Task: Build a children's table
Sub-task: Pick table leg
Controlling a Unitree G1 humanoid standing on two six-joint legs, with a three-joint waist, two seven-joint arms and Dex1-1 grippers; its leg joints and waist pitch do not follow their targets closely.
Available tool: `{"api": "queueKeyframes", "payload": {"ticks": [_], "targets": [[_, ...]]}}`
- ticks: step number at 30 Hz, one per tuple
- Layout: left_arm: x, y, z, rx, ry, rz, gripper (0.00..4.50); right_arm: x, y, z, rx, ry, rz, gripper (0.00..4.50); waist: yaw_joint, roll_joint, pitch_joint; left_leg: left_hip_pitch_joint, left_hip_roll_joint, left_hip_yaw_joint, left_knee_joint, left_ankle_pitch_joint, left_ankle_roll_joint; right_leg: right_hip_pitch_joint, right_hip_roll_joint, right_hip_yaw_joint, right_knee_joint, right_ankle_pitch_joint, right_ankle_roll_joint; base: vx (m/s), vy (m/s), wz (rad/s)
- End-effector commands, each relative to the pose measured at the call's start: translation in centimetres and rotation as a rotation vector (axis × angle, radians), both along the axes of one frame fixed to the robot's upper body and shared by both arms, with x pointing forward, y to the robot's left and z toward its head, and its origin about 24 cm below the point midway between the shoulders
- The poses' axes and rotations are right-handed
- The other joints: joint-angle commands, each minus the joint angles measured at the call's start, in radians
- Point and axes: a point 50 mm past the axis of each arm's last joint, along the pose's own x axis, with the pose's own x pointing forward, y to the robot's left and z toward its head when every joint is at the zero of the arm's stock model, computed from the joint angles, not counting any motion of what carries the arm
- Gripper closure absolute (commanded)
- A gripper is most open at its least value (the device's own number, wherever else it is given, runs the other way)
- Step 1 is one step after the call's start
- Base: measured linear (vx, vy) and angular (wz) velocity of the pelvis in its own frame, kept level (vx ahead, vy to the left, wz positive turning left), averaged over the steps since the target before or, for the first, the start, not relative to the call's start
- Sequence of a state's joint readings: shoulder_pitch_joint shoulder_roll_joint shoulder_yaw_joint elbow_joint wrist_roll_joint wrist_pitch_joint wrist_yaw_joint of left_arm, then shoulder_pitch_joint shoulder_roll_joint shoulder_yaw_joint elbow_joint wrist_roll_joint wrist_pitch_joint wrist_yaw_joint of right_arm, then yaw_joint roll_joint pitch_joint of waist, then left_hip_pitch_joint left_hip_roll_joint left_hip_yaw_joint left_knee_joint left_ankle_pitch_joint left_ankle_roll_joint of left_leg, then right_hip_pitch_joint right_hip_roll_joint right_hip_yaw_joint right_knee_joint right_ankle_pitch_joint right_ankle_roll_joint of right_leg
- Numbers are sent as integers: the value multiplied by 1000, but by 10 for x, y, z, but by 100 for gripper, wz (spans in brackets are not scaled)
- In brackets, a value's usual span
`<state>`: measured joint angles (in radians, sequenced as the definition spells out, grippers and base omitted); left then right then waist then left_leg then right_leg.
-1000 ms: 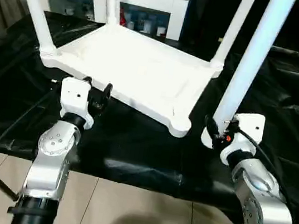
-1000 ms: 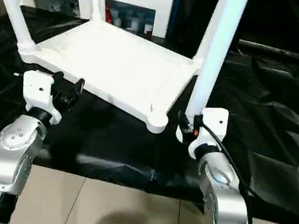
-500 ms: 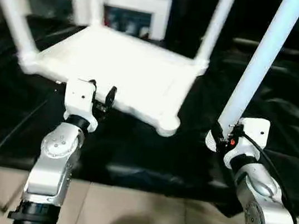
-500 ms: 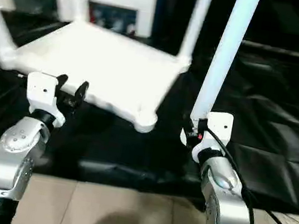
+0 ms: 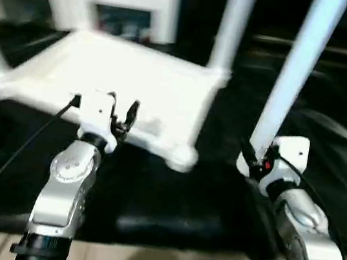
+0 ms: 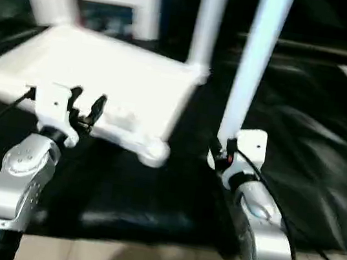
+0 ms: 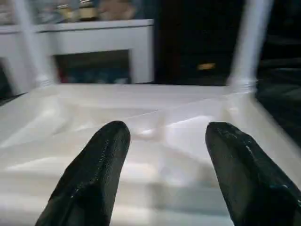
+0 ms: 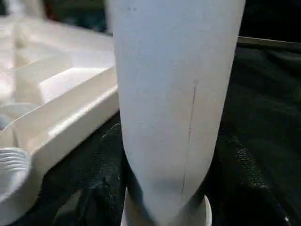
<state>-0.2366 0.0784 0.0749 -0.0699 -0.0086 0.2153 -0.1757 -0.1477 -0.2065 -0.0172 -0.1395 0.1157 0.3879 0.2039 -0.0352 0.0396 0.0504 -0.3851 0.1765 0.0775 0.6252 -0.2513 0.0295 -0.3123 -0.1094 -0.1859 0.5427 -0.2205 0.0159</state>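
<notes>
The children's table, its white tabletop (image 5: 111, 85) lying upside down on a black-covered work surface (image 5: 330, 134), occupies the ten o'clock part of the head camera's view. One leg (image 5: 232, 24) stands upright in the far corner socket at twelve o'clock. The right gripper (image 5: 252, 160), at four o'clock, is clamped around the base of a loose leg (image 5: 293, 69), holding it upright, slightly tilted, just beside the tabletop's empty near corner socket (image 5: 182, 157). The left gripper (image 5: 120, 114), at eight o'clock, has its fingers (image 7: 101, 165) spread and holding nothing at the tabletop's near edge. A white cabinet (image 5: 114, 0) stands behind.
</notes>
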Motion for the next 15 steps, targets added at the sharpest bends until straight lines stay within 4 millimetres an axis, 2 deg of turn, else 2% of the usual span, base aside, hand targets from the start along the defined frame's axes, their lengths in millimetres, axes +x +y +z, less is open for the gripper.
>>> {"api": "queueKeyframes", "payload": {"ticks": [1,2,3,4,5,6,7,8,9,10,11,12,13,14,15], "targets": [[-1,4,3,-2,-8,19,143,1,6,8,24,-47,19,262,2,2,-79,13,-40,-15,-45,303,383,92,11,7,-24,-58,-169,137,-1,63],[-2,4,3,-2,-7,21,143,1,5,9,68,-51,5,262,-6,11,-78,77,-30,-65,-51,362,448,60,41,4,4,-81,-155,137,-1,63],[-2,4,3,-2,-7,21,143,1,5,9,84,-49,-2,262,-35,28,-84,174,36,-82,-48,388,446,-26,51,31,46,-128,-152,132,-37,49],[-2,5,3,-2,-6,23,143,1,4,9,93,-47,-5,262,-24,-1,-68,211,136,-138,-75,314,465,-108,8,102,138,-152,-80,101,-70,15],[-3,5,3,-2,-6,24,143,1,4,9,86,-48,4,262,-5,-15,-56,194,114,-114,-76,274,448,-127,-9,139,140,-86,-52,101,-70,15],[-3,5,3,-3,-6,24,143,0,5,10,76,-52,18,262,4,-33,-46,163,69,-74,-70,192,391,-100,-24,162,91,-28,-79,93,-89,0],[-3,4,3,-10,-7,8,143,0,5,10,70,-55,24,262,16,-61,-51,113,0,-26,-41,119,322,-37,-37,190,40,24,-98,104,-100,9],[-3,3,2,-7,-2,-16,143,0,4,11,72,-57,22,262,64,-91,-69,-8,-102,22,65,11,237,109,-79,296,8,148,-145,104,-100,9],[-4,1,1,-2,2,-45,143,1,4,11,72,-58,18,262,86,-76,-74,-29,-81,13,88,19,174,127,-118,317,15,253,-188,97,-72,20],[-3,0,1,10,4,-75,143,1,3,11,71,-60,15,262,83,-77,-63,-33,-63,10,21,194,-4,87,-43,232,80,691,-151,50,-61,8],[-3,-1,0,19,9,-86,143,1,3,11,70,-61,13,262,85,-60,-69,-23,-57,12,-10,256,-31,75,-18,207,96,778,-123,50,-61,8],[-2,-1,0,25,11,-93,143,1,3,11,70,-60,12,262,81,-28,-69,-4,-24,7,-45,300,-20,45,-13,182,92,770,-87,-61,-25,-11],[0,-2,-1,42,16,-126,143,2,3,11,69,-59,9,262,80,-13,-71,-4,-3,-3,-44,296,-6,36,-8,183,97,735,-76,-82,-10,-2],[4,-6,-3,73,33,-197,143,2,2,12,64,-60,12,262,78,-8,-77,16,33,-9,-40,240,-5,21,-15,185,92,611,-88,-82,-10,-2],[5,-6,-3,80,38,-208,143,2,2,12,64,-60,12,262,78,-11,-78,19,38,-9,-41,214,-6,23,-19,190,87,556,-101,0,0,0]]}}
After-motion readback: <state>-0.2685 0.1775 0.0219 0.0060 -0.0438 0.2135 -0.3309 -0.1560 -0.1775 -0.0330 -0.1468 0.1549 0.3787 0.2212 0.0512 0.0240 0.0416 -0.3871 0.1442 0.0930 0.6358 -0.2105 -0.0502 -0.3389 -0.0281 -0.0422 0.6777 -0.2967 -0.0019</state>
